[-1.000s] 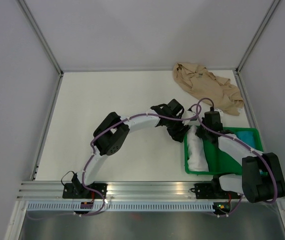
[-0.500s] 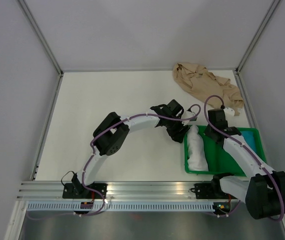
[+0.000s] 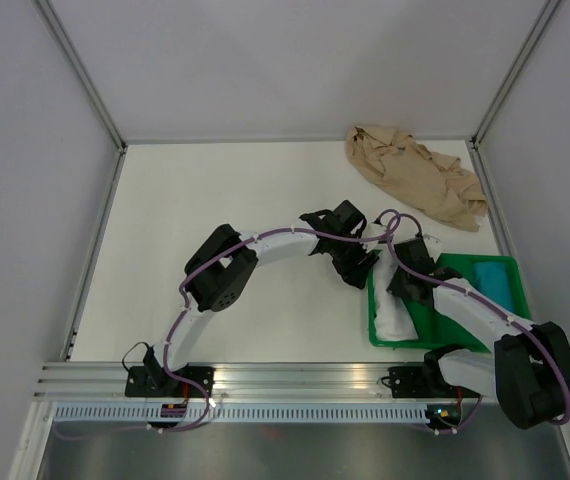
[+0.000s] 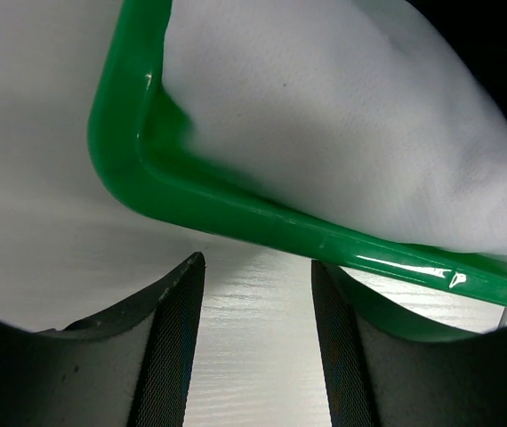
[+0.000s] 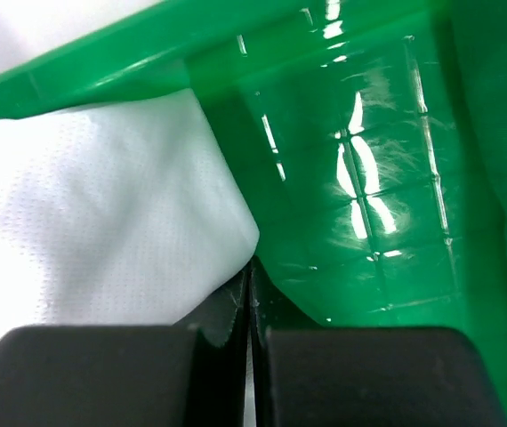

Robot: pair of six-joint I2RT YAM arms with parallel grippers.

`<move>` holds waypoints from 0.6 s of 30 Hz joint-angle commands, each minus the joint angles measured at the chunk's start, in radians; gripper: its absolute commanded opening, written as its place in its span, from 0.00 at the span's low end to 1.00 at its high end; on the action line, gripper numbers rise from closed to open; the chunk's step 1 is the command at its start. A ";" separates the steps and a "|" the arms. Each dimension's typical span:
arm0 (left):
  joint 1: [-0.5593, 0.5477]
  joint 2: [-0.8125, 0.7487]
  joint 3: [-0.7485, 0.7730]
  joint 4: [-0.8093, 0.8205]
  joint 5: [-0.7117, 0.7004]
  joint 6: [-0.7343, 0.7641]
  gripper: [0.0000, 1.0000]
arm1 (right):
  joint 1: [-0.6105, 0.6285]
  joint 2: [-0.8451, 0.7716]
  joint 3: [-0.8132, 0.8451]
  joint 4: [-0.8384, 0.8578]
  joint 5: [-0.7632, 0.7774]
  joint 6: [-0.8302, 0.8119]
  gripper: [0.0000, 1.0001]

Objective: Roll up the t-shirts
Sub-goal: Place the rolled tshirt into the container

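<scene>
Top external view: both arms reach toward the right side of the white table (image 3: 215, 190), and their wrists end up close together at the far-left corner of the green tray (image 3: 405, 343).
White t-shirt (image 3: 395, 320): it's inside the tray, bunched into a longish bundle along the left wall. The right arm crosses over its far end, so I only see the near part and a strip of the far part from above.
Tan t-shirt (image 3: 415, 180): a crumpled heap in the far right corner of the table, outside the tray and apart from both arms.
Left gripper (image 4: 258, 342): its jaws are spread with nothing between them, just bare tabletop. It hangs low just outside the tray's rounded corner, not touching the rim as far as I can see. Through its wrist cam the white cloth bulges up against the inside of that corner.
Right gripper (image 5: 250, 294): down inside the tray with its fingers (image 5: 102, 374) pressed tight together, tips pointing at the glossy green floor. The edge of the white shirt sits right at the tips, on the left side of that wrist view. I honestly can't tell if any fabric is nipped in there or just lying against them.
Blue thing (image 3: 490, 275): some teal-blue item at the tray's far right end, too small to tell what it is.
</scene>
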 commanded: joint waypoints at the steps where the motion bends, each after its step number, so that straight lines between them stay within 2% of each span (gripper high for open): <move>1: -0.008 -0.052 0.009 0.007 0.027 -0.033 0.57 | 0.010 -0.008 0.031 -0.050 0.064 0.036 0.00; 3: -0.008 -0.063 0.009 0.007 0.021 -0.030 0.57 | 0.010 -0.078 0.056 -0.102 0.163 0.052 0.00; 7: -0.007 -0.076 0.006 0.006 0.014 -0.033 0.57 | 0.010 -0.189 0.120 -0.272 0.253 0.066 0.00; 9: -0.007 -0.081 0.002 0.007 0.004 -0.036 0.57 | 0.008 -0.206 0.130 -0.319 0.242 0.078 0.00; 13: -0.008 -0.092 -0.020 0.006 0.006 -0.039 0.57 | 0.011 -0.209 0.095 -0.348 0.072 0.180 0.00; 18: -0.008 -0.101 -0.029 0.007 0.003 -0.038 0.57 | 0.025 -0.234 0.056 -0.419 0.090 0.294 0.01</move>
